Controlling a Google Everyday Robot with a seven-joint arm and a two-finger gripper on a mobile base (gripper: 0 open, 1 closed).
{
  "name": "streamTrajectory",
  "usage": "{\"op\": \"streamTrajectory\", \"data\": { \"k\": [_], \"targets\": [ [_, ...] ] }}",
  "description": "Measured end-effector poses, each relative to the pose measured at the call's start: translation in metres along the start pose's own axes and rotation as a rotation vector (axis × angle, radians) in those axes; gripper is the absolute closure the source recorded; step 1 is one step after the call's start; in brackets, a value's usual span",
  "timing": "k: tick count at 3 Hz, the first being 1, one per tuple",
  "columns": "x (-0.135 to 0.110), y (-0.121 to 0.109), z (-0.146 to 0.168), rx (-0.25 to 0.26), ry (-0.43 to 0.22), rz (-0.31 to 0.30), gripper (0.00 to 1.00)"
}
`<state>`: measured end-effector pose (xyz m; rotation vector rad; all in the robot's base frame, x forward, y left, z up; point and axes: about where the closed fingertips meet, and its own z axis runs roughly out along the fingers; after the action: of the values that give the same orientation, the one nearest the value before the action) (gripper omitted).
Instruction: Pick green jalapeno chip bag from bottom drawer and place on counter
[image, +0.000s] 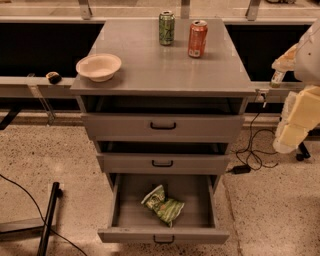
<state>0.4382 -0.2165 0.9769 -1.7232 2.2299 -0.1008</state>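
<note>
The green jalapeno chip bag (163, 203) lies crinkled on the floor of the open bottom drawer (163, 235), near its middle. The two drawers above it are shut or nearly shut. The counter (160, 70) is the flat grey top of the cabinet. My gripper (292, 130) hangs at the right edge of the view, beside the cabinet higher than the counter top. It is well above and to the right of the bag and holds nothing I can see.
On the counter stand a pale bowl (98, 66) at the front left, a green soda can (166, 28) and an orange soda can (197, 38) at the back. Black cables (250, 155) lie on the floor to the right. A black stand leg (49, 215) is at the left.
</note>
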Motion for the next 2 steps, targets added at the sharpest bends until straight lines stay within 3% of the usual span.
{"op": "streamTrajectory", "data": {
  "k": [1, 2],
  "targets": [
    [-0.004, -0.001, 0.002, 0.011, 0.007, -0.004, 0.0],
    [-0.008, 0.01, 0.042, -0.028, -0.06, 0.04, 0.0]
  ]
}}
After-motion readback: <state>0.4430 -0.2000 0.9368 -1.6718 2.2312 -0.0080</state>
